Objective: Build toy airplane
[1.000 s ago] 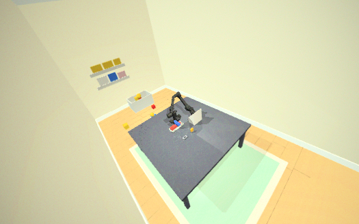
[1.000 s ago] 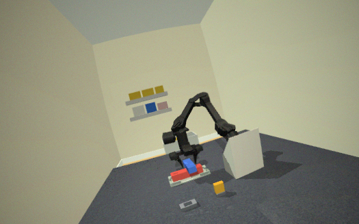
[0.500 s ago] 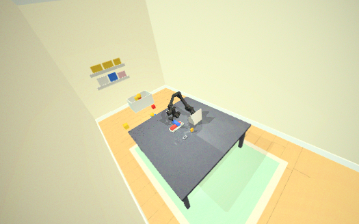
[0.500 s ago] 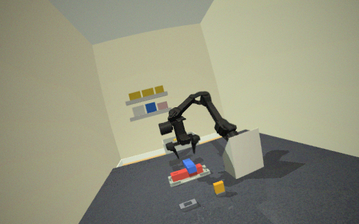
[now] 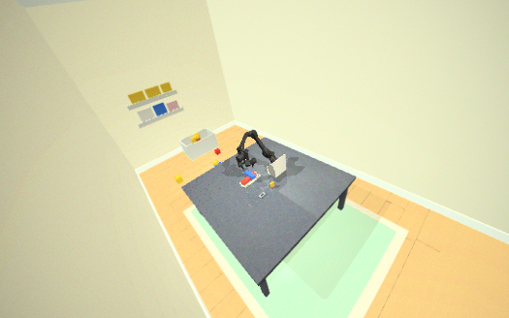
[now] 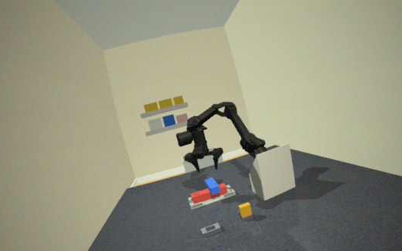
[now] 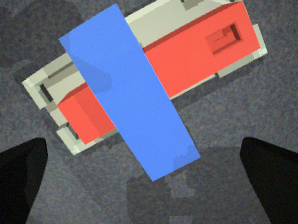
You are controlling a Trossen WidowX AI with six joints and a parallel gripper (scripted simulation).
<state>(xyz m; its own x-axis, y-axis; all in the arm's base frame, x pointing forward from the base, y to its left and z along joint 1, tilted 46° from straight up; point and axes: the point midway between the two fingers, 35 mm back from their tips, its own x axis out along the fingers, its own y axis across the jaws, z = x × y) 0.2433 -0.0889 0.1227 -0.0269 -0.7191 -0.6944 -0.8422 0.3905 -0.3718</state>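
The red fuselage lies in the off-white cradle and looks flat. The blue wing lies crosswise on top of it; its tab and the socket under it are hidden. The tail socket shows empty in the wrist view. The orange tail fin stands on the table, apart from the cradle. My gripper is wide open and empty, above and behind the wing, touching nothing.
A grey block with a dark slot lies on the table in front of the cradle. A tall off-white panel stands right of the cradle, near the arm's base. A bin stands beyond the table.
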